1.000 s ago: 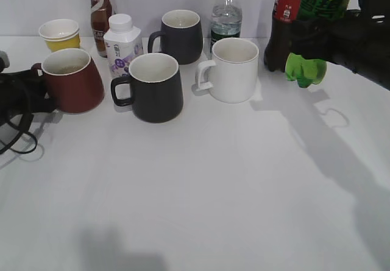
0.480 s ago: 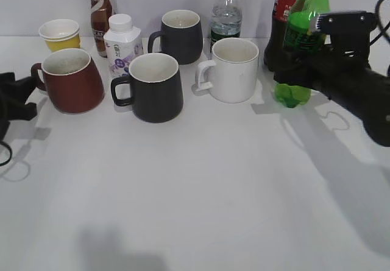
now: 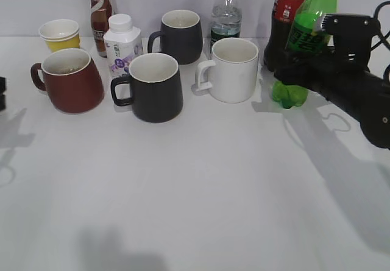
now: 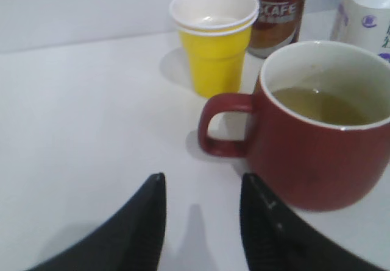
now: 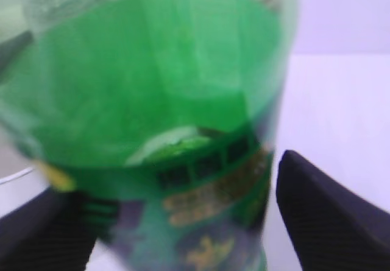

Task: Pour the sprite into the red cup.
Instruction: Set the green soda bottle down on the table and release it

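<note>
Sprite, the tall translucent green plastic bottle (image 3: 303, 45) with green-and-yellow label, stands tilted at the far right of the row, just beside the red-labelled dark cola bottle (image 3: 284, 21), base at or just above the table; contact not resolvable.

Left to right, relative to the squat dark red ceramic mug (image 3: 69, 80):
- Left gripper (image 4: 201, 222): just left of the mug's loop handle, fingers spread and empty.
- Mug: upright, pale liquid already inside. Small yellow paper cup (image 4: 213, 36) just behind.
- Right gripper (image 5: 177, 222): well to the right, fingers bracketing the bottle at label height; opening around it.

Judgement: setting-down step. Bring the bottle upright before full release, clear of the cola bottle; spread the fingers fully only once the base sits flat.
</note>
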`<control>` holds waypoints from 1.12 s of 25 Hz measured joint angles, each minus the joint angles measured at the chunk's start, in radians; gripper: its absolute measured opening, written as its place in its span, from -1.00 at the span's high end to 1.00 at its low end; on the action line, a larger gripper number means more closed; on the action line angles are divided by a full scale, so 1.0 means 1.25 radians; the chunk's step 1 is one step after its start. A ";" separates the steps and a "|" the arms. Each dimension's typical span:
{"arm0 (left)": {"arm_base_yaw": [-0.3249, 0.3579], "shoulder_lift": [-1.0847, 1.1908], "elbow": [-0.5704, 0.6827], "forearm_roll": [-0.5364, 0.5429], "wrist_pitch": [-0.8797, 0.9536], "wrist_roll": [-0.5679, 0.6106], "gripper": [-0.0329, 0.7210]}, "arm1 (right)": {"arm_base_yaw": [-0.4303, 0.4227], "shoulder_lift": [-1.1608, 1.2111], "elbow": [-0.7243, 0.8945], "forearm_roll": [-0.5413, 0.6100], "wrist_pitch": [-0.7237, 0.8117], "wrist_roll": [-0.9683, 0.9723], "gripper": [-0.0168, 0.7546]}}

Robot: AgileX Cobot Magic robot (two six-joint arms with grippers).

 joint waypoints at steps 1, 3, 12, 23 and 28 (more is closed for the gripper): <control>0.000 -0.029 0.000 0.000 0.034 -0.014 0.07 | 0.000 -0.003 0.000 0.000 0.006 0.001 -0.44; 0.000 -0.089 0.000 -0.001 0.088 -0.036 0.07 | 0.000 -0.019 0.000 0.000 0.044 0.003 -0.62; 0.000 -0.344 -0.027 -0.038 0.484 -0.049 0.07 | 0.000 -0.168 -0.001 0.000 0.346 0.008 -0.74; 0.000 -0.522 -0.224 -0.199 1.161 -0.050 0.07 | 0.000 -0.364 -0.001 -0.003 0.964 0.008 -0.58; 0.000 -0.622 -0.232 -0.252 1.300 -0.050 0.11 | 0.000 -0.479 -0.001 -0.003 1.229 -0.005 -0.38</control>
